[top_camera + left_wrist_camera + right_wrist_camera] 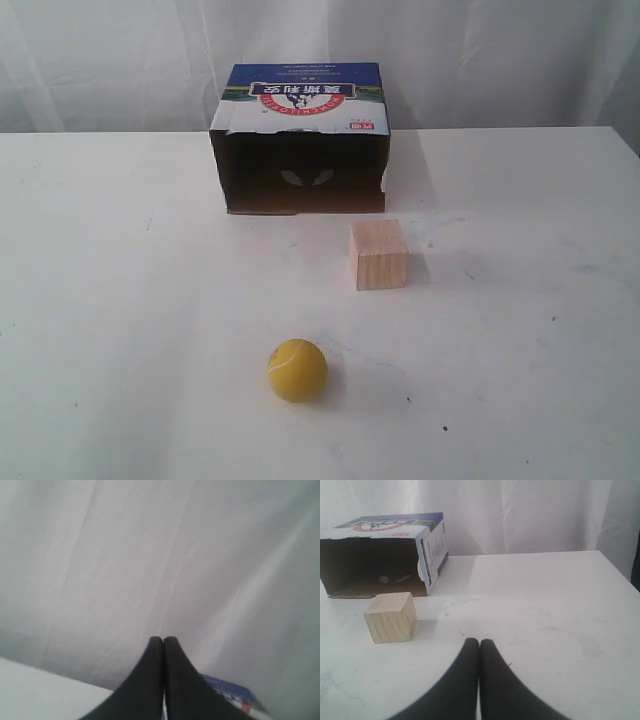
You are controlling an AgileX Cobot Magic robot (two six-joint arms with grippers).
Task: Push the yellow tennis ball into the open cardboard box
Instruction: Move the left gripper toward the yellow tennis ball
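Exterior view: the yellow tennis ball [297, 370] rests alone in the lower middle of the frame on the white table [120, 300], touching nothing else. The open cardboard box [300, 140] lies on its side at the upper middle, its dark mouth facing down the frame toward the ball. A wooden cube [378, 255] stands right of centre, near the box's right front corner and well apart from the ball. Neither arm appears here, so the push looks not yet begun. The clear path runs almost straight up the frame, and the cube sits just right of it. To do it well, meet the ball low on its near side, dead centre, and ease it along gently. An off-centre touch would likely send it rolling toward the cube or past the mouth.

Left wrist view: the left gripper [163, 641] has its dark fingers pressed together with nothing between them. It aims at the white curtain [150, 555], with a corner of the box's blue top just beyond. The ball is not visible.

Right wrist view: the right gripper [479, 642] is likewise pressed together and empty, above bare table. The cube and the box's mouth lie ahead of it, and again the ball is out of sight. Closed tips should serve as a blunt pusher.
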